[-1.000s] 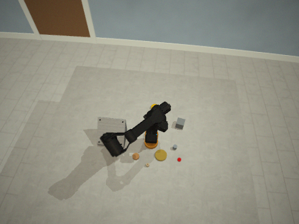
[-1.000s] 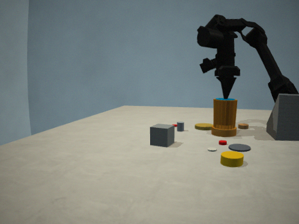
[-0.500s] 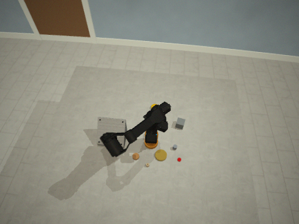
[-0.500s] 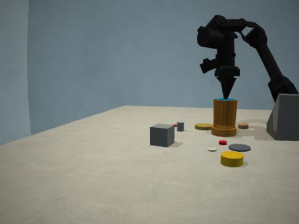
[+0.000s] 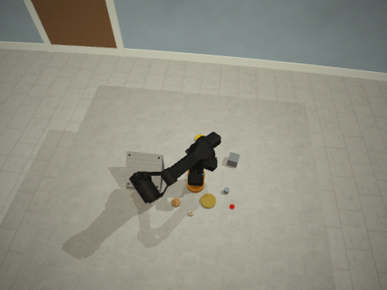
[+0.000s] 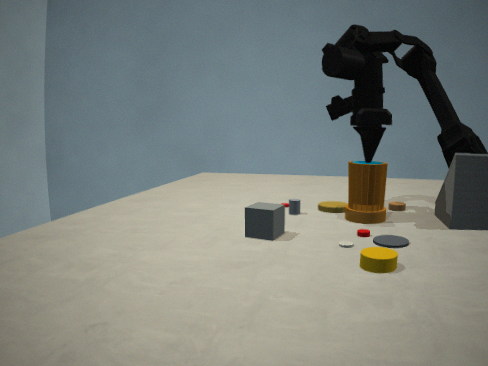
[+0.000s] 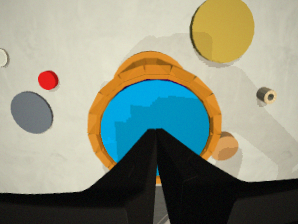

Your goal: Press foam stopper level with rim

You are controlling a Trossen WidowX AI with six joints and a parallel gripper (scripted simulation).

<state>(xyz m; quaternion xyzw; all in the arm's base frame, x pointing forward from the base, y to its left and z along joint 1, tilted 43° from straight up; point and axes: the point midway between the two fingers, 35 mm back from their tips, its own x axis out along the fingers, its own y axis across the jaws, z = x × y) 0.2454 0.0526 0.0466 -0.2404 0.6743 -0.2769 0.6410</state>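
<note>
An orange jar [image 6: 367, 192] stands upright on the table, with a blue foam stopper [image 6: 372, 162] showing just above its rim. In the wrist view the blue stopper [image 7: 156, 123] fills the jar's orange rim [image 7: 154, 70]. My gripper [image 6: 371, 155] is shut and empty, pointing straight down, with its tips at the top of the stopper near its middle; the tips also show in the wrist view [image 7: 156, 132]. In the overhead view the arm [image 5: 190, 158] hides most of the jar [image 5: 196, 185].
A grey cube [image 6: 264, 220], a small grey cylinder [image 6: 294, 206], several flat discs such as a yellow one [image 6: 378, 259], a dark grey one [image 6: 391, 241] and a small red one [image 6: 363, 232] lie around the jar. A grey block [image 6: 465, 192] stands at the right.
</note>
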